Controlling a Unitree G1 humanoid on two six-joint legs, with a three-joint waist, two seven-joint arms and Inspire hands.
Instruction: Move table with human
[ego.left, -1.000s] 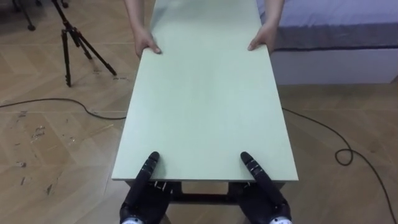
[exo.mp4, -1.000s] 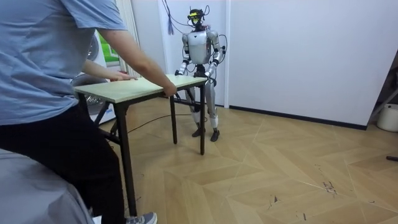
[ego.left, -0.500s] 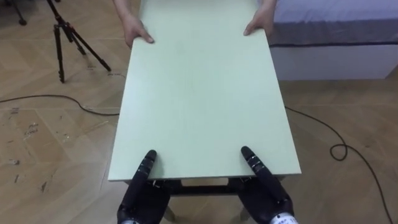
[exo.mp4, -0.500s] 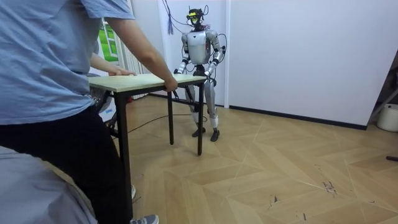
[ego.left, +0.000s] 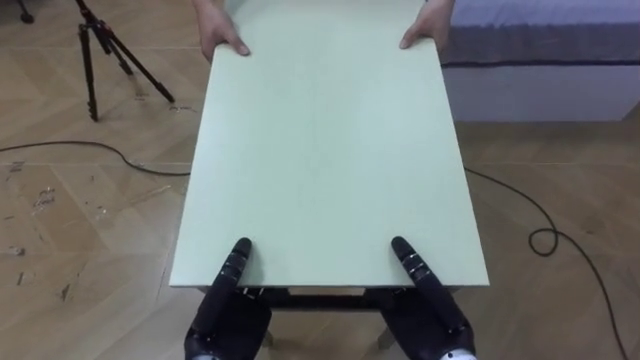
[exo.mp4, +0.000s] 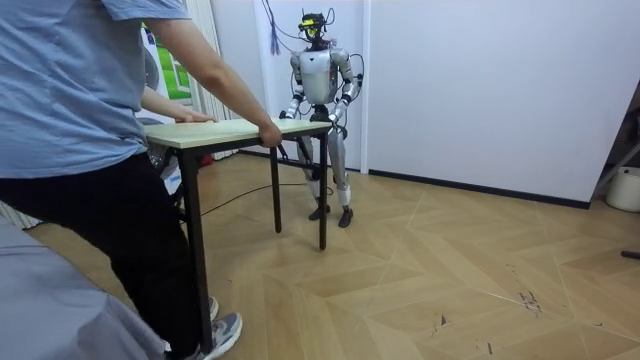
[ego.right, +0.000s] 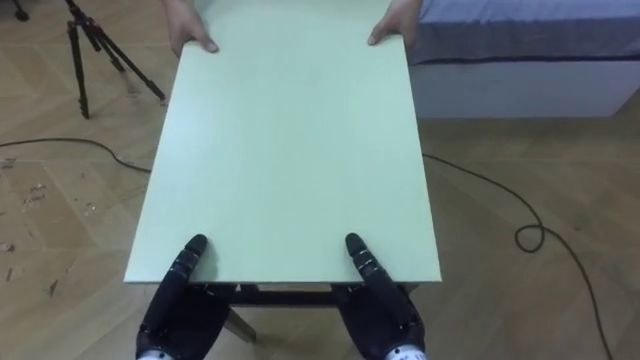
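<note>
Shifted since the earlier frames: the person (exo.mp4: 80, 150), lower left of the room view, now stands in a wider stride further toward that view's left. The worktop end nearest them has gone with them.

1. Floor (ego.left: 80, 200): wood parquet on all sides of the worktop.
2. Worktop (ego.left: 325, 150): pale green board on dark legs, running up the centre of the eye view. In the room view it looks level between the person and the robot, which stands at its far end by the white wall.
3. Bed (ego.left: 540, 40): upper right, just beside the worktop's far corner. It sits a little higher in the frame than before, as does everything else, so that shift is the camera's own.
4. Tripod (ego.left: 100, 50): upper left, well apart from the worktop.
5. Person's hands (ego.left: 222, 40): one on each long side, gripping the edge.
6. Left hand (ego.left: 228, 310), right hand (ego.left: 430, 310): bottom centre, each reaching over the near edge, placed as before. How firmly they clasp cannot be told.

Judgement: the carry is under way, with the person leading and the robot following.
</note>
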